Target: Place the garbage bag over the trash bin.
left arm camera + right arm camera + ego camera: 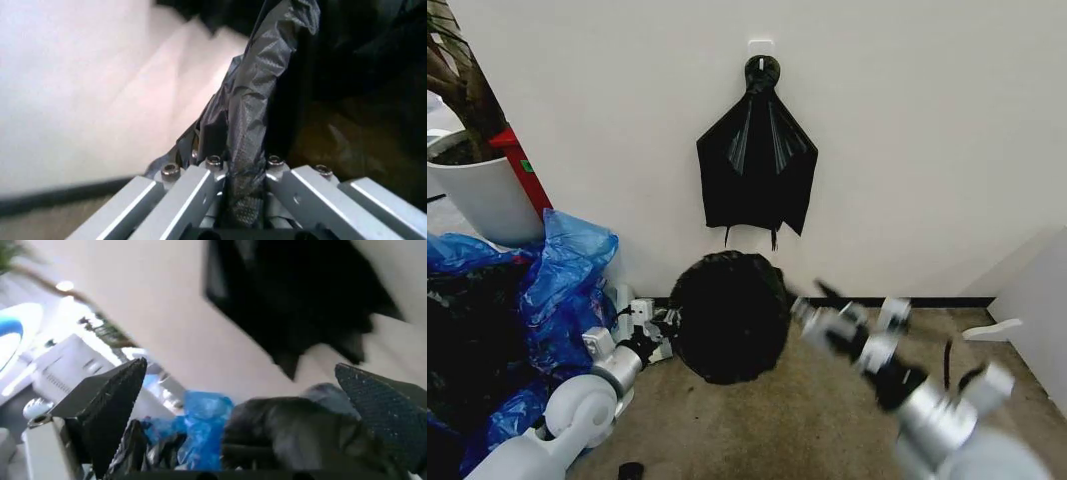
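The black, wrinkly garbage bag point(729, 318) bulges as a round mass above the floor by the wall. The trash bin is hidden from view. My left gripper point(663, 330) is at the bag's left side, shut on a fold of its plastic. The left wrist view shows that fold of the garbage bag point(257, 100) pinched between the fingers of the left gripper point(243, 175). My right gripper point(827, 310) hovers just right of the bag, apart from it. In the right wrist view the right gripper point(241, 367) has its fingers spread wide with nothing between them, and the garbage bag point(293, 425) lies beyond.
A fan-shaped black bundle point(757, 165) hangs from a wall hook above the bag. Blue plastic bags point(567, 270) pile up at the left, below a large white plant pot point(482, 195). A white panel point(1037, 300) stands at the right. Bare floor point(767, 430) lies in front.
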Available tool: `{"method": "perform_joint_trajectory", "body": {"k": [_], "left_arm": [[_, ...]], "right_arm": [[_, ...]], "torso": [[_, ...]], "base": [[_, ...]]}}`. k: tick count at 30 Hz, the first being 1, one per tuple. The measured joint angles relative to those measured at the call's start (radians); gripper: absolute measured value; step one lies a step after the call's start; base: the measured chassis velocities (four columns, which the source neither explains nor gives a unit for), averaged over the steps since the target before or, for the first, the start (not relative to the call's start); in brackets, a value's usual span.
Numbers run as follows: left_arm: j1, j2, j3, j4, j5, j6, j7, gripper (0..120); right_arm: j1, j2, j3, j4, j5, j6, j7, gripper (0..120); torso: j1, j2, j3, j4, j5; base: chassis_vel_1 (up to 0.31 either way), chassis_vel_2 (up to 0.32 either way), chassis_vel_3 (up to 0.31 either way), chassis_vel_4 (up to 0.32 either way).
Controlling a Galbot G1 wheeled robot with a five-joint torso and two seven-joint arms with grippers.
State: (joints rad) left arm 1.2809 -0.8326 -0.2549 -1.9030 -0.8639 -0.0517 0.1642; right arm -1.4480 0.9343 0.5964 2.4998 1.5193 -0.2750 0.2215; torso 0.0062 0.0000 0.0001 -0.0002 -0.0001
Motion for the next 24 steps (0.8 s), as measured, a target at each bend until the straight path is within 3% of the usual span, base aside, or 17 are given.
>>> {"method": "perform_joint_trajectory", "body": {"k": [8,15,24], "left_arm": [[-0.005,0.015,0.000,0.010,0.099,-0.082,0.214,0],[-0.012,0.030,-0.008,-0.032,0.114,-0.090,0.281,0],[-0.008,0.037,-0.019,-0.054,0.080,-0.075,0.282,0]], "right_arm": [[0.072,-0.086,0.072,-0.174,0.099,-0.220,0.119,100],[0.063,-0.139,0.042,-0.289,-0.043,-0.327,0.034,100],[0.044,-0.132,0.024,-0.293,-0.103,-0.362,0.042,100]], "torso": [[0.000,0.000,0.000,-0.0003,0.0003],[0.000,0.000,0.000,-0.0003,0.0003],[0.000,0.000,0.000,-0.0001,0.0003]], "base": [[0.000,0.000,0.000,0.000],[0.000,0.000,0.000,0.000],[0.000,0.000,0.000,0.000]]}}
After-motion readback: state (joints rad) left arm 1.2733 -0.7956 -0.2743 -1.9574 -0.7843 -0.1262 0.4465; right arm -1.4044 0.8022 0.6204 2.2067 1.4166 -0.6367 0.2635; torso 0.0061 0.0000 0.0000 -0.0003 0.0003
